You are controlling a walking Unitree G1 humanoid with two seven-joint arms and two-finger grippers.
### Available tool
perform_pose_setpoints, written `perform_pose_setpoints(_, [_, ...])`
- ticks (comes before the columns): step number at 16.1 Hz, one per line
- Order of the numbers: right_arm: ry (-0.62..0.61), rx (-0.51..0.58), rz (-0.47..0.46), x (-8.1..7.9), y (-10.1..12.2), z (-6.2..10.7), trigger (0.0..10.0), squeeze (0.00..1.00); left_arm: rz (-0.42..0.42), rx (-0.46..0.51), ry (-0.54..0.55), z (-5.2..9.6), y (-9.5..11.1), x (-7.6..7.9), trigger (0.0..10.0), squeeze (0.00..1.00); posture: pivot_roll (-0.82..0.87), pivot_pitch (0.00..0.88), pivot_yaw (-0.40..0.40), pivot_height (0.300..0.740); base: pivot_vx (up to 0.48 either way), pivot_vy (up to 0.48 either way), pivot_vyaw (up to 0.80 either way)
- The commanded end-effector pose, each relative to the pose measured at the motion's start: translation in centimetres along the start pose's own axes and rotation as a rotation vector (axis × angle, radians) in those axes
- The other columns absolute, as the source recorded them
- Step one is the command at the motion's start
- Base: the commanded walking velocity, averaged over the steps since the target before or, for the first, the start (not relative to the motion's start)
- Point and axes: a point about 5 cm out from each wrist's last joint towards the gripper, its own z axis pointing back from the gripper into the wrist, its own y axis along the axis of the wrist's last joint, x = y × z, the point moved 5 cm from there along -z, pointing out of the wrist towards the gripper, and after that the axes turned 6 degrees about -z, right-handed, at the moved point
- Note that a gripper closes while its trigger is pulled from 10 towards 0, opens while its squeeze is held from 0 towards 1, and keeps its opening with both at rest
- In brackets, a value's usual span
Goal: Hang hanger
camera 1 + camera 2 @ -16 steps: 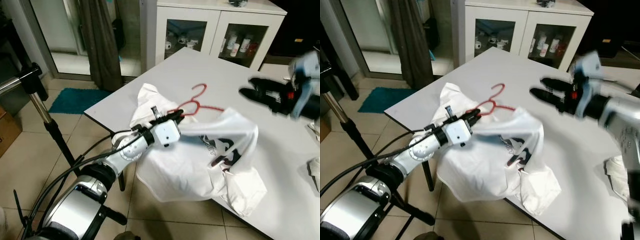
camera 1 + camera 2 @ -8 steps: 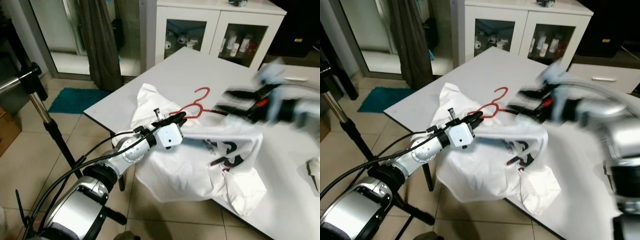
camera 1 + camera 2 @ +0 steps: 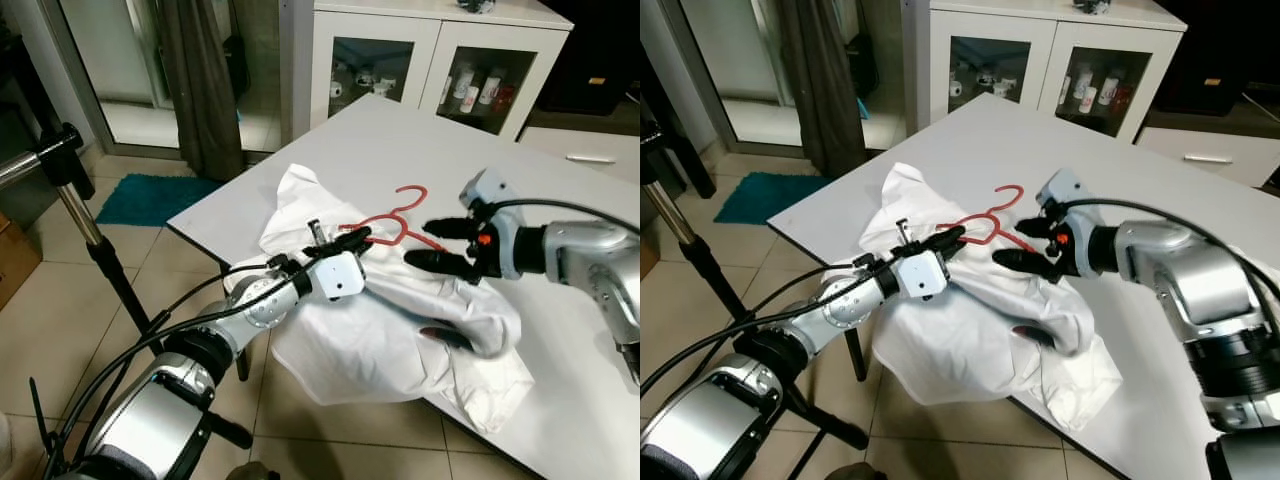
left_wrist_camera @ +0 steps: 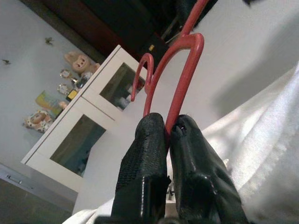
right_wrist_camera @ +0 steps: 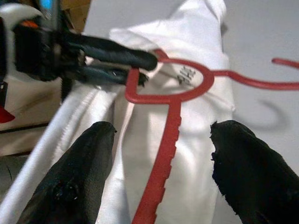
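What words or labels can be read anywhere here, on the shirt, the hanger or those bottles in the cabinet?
No text can be read with certainty.
White shirt: its neck tag carries dark print, too blurred to read.
Red hanger: no writing visible.
Bottles in the glass cabinet: labels too small to read.

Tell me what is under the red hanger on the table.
The red hanger lies on a white shirt spread over the white table, with its hook over bare tabletop. The left gripper pinches it. Its lower bar is hidden inside the cloth.
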Motion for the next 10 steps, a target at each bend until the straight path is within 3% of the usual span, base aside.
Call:
perform_pose_setpoints(1, [-0.024,-0.045,-0.009,0.3,-0.8,-0.3,10.0,0.00,-0.021,0.037,0.032,-0.5,0.9,-0.8,10.0,0.00,0.01,0.000,-0.035,0.723,0.000,0.000,0.00])
perform_pose_setpoints(5, [-0.124,-0.123,-0.093,2.3,-3.5,-0.5,10.0,0.00,-0.028,0.038,0.045,-0.5,0.9,-1.1,10.0,0.00,0.01,0.000,-0.039,0.723,0.000,0.000,0.00])
perform_pose_setpoints(8, [-0.131,-0.152,-0.140,2.5,-4.8,-0.8,10.0,0.00,-0.031,0.040,0.052,-0.5,1.0,-1.2,10.0,0.00,0.01,0.000,-0.040,0.723,0.000,0.000,0.00])
perform_pose_setpoints(9, [-0.138,-0.132,-0.178,2.5,-5.0,-1.2,3.0,0.00,-0.033,0.041,0.056,-0.5,1.0,-1.2,10.0,0.00,0.01,0.000,-0.040,0.723,0.000,0.000,0.00])
perform_pose_setpoints(10, [-0.148,-0.105,-0.212,2.5,-4.9,-1.6,0.0,0.00,-0.034,0.042,0.059,-0.5,1.0,-1.3,10.0,0.00,0.01,0.000,-0.040,0.723,0.000,0.000,0.00])
